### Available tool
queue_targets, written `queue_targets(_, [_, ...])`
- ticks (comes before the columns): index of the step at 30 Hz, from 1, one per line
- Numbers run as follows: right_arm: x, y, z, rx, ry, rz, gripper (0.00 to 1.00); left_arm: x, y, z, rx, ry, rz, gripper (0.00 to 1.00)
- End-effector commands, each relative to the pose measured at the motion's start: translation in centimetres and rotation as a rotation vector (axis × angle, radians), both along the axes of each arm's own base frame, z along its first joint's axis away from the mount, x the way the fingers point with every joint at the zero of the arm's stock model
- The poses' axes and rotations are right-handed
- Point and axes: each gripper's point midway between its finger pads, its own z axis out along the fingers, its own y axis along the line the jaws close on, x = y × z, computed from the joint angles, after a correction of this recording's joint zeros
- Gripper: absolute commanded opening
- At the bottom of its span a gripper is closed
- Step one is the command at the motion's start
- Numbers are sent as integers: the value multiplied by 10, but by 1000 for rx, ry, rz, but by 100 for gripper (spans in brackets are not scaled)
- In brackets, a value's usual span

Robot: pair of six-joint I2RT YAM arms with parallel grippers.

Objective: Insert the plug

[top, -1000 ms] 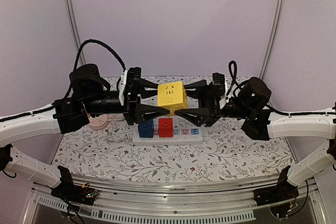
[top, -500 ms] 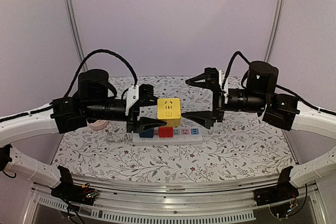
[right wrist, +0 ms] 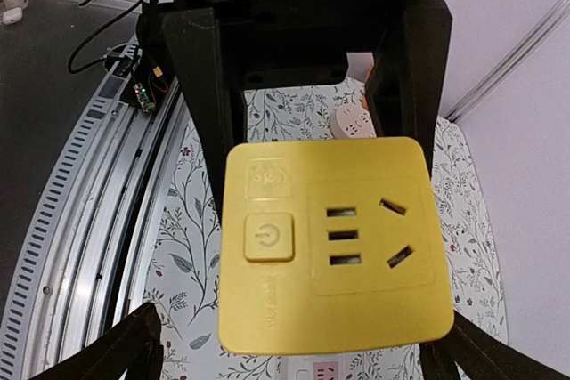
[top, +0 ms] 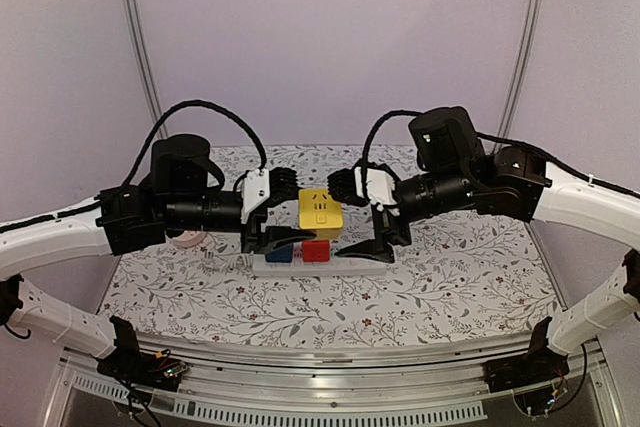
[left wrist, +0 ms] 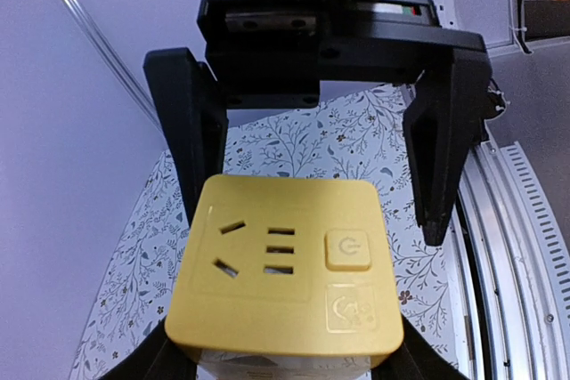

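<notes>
- Left gripper (top: 296, 210): jaws clamped on the yellow plug cube (top: 321, 213), taking it from its 9 o'clock side in the overhead view. In the left wrist view its own fingers (left wrist: 147, 358) sit at the cube's lower corners.
- Right gripper (top: 336, 215): jaws spread wider than the cube and facing it from 3 o'clock. One finger reaches above the cube and the other below it. No contact with the cube is visible.
- Yellow plug cube: held off the table between the two grippers, with the socket face and power button uppermost.
- Power strip (top: 320, 266): white, lying on the table at the cube's 6 o'clock in the overhead view. A blue cube (top: 278, 252) and a red cube (top: 316, 250) are seated in it, red at blue's 3 o'clock. The yellow cube hangs over the red one; the gap between them cannot be judged.
- Edges and room: the right gripper's lower finger crosses the strip's 3 o'clock end. The floral table (top: 450, 287) shows bare surface at the strip's 3 and 6 o'clock. A pink round object (top: 186, 237) lies at the strip's 9 o'clock, apart from it.
</notes>
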Motion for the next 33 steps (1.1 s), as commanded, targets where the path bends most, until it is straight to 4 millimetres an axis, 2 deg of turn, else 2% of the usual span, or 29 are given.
queue_targets(1, [2, 6, 4, -8, -27, -7, 99, -4, -4, 15, -36, -31, -14, 0])
queue_targets(7, [11, 18, 15, 44, -28, -38, 88, -6, -6, 13, -34, -28, -22, 0])
queue_targets(11, [17, 24, 17, 47, -28, -51, 70, -6, -7, 11, -30, -25, -25, 0])
queue_targets(16, [14, 32, 18, 57, -4, -23, 55, -7, -8, 9, -28, -20, -27, 0])
queue_targets(21, [14, 37, 19, 65, 23, -16, 49, -7, -8, 6, -26, -8, -26, 0])
queue_targets(22, [14, 39, 18, 64, 28, -16, 45, -8, -9, 6, -29, -10, -29, 0])
queue_targets(24, [14, 39, 19, 65, 34, -20, 30, -8, -9, 7, -31, -8, -28, 0])
queue_targets(25, [15, 39, 18, 64, 38, -21, 12, -8, -9, 7, -31, -9, -29, 0])
queue_targets(26, [14, 38, 18, 64, 40, -22, 1, -8, -9, 7, -31, -8, -29, 0])
queue_targets(32, [13, 32, 23, 68, 74, -44, 0, -7, -7, 9, -50, -3, -16, 0])
queue_targets(33, [17, 30, 24, 71, 85, -69, 0, -6, -6, 9, -57, 2, -8, 21])
